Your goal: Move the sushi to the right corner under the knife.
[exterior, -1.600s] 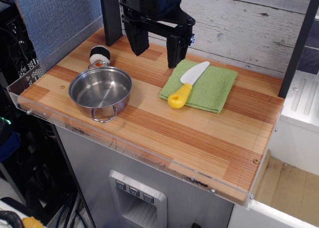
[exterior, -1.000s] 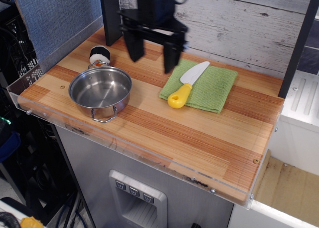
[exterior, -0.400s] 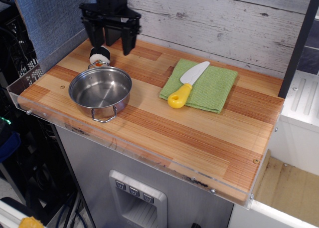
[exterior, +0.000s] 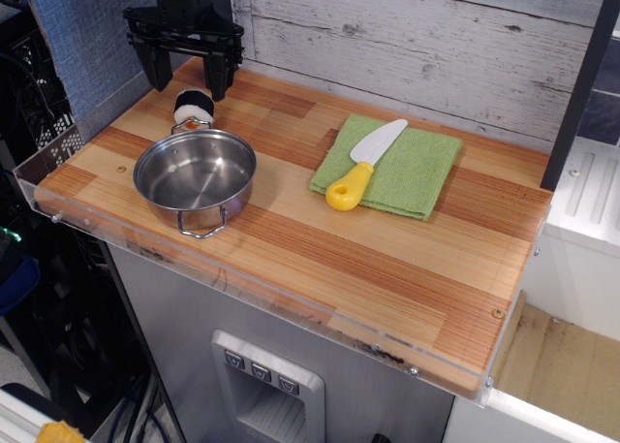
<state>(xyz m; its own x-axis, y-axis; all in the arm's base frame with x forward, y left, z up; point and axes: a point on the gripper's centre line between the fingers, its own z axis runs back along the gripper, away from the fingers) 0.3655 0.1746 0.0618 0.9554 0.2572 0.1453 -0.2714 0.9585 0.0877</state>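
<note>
The sushi (exterior: 194, 109) lies on the striped wooden board at the back left, just behind the steel pot; its black band and white body show. My gripper (exterior: 186, 82) hangs open and empty right above and slightly behind the sushi, its two black fingers spread wide. The knife (exterior: 365, 164), white blade and yellow handle, lies on the green cloth (exterior: 407, 172) at the middle right. The board's right corner (exterior: 475, 327), in front of the knife, shows bare wood with a clear acrylic edge.
A steel pot (exterior: 195, 176) with a wire handle stands at the front left of the board. A black post (exterior: 215, 26) and a grey plank wall stand behind. A black bar (exterior: 578, 94) rises at the right edge.
My gripper has moved from above the green cloth's left end leftward across the back of the board to above the sushi. It stays open. Nothing else has moved.
</note>
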